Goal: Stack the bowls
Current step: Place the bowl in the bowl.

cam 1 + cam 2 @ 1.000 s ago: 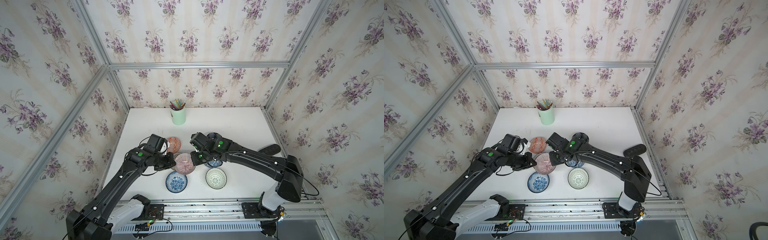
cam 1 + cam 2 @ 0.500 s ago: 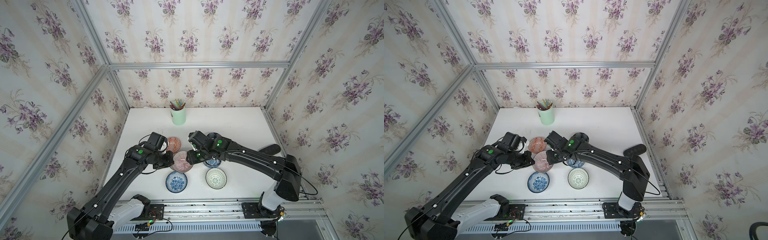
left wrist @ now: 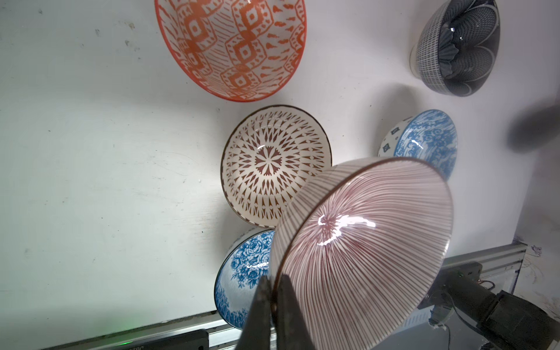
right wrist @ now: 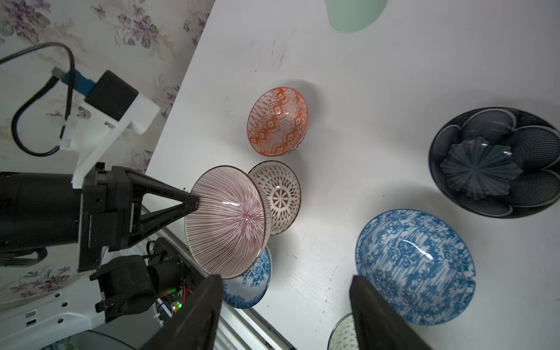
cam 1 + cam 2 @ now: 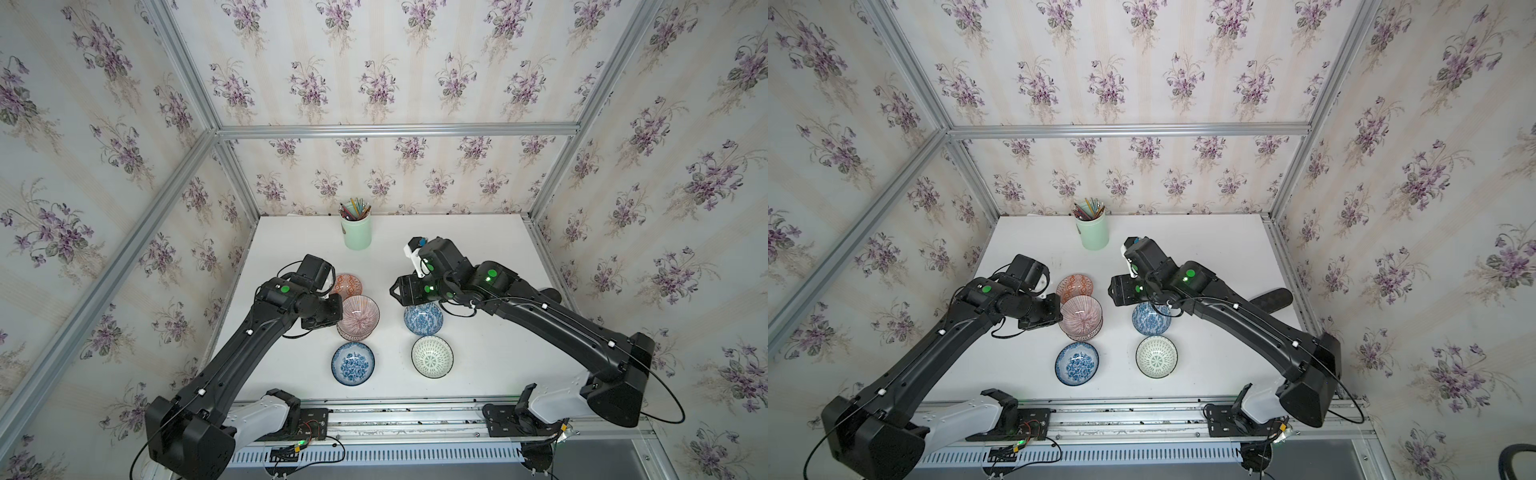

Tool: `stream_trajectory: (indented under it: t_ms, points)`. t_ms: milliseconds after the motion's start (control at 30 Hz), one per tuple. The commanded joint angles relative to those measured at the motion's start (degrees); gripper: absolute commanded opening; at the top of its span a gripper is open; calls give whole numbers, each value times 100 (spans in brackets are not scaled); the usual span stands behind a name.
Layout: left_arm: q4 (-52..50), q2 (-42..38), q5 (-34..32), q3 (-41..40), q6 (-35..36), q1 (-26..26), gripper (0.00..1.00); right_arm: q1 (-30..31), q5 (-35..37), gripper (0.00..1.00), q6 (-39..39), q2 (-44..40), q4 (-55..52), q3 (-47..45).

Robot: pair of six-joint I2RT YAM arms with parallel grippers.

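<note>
In both top views my right pincer [image 5: 395, 291] has released the pink striped bowl [image 5: 358, 311] and drawn back above the blue patterned bowl [image 5: 423, 318]. My left pincer [image 5: 333, 311] now carries the pink bowl alone. Left wrist view: jaws clamped on its rim, bowl tilted above the white lattice bowl [image 3: 272, 163], the probable base. Right wrist view: jaws wide apart, empty. Obstructions: the orange bowl [image 4: 277, 121] sits close beside the base and the blue floral bowl [image 3: 242, 272] near it. Lower with care.
</note>
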Motion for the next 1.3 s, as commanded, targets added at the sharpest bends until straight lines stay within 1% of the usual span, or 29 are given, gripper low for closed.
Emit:
stream_trajectory:
  t_ms: [0,200,367,800,933,1267]
  points:
    - [238,165,-73,60,133,134,0,-74,-85,70,-76,-197,76,-261]
    - [619,446,124,-159,142,377,0,-83,-144,69,-50,-426,204,-840]
    - [811,652,330,-362,194,463,0,-83,-168,69,-20,-433,287,-1062]
    - [1333,813,502,-891,182,525,0,-83,-197,68,-14,-483,392,-1324]
    - [1509,851,591,-986,193,548,0,-82,-206,67,-3,-483,414,-1416]
    - [1624,875,556,-1097,229,670,0,-83,-247,67,-7,-482,473,-1544]
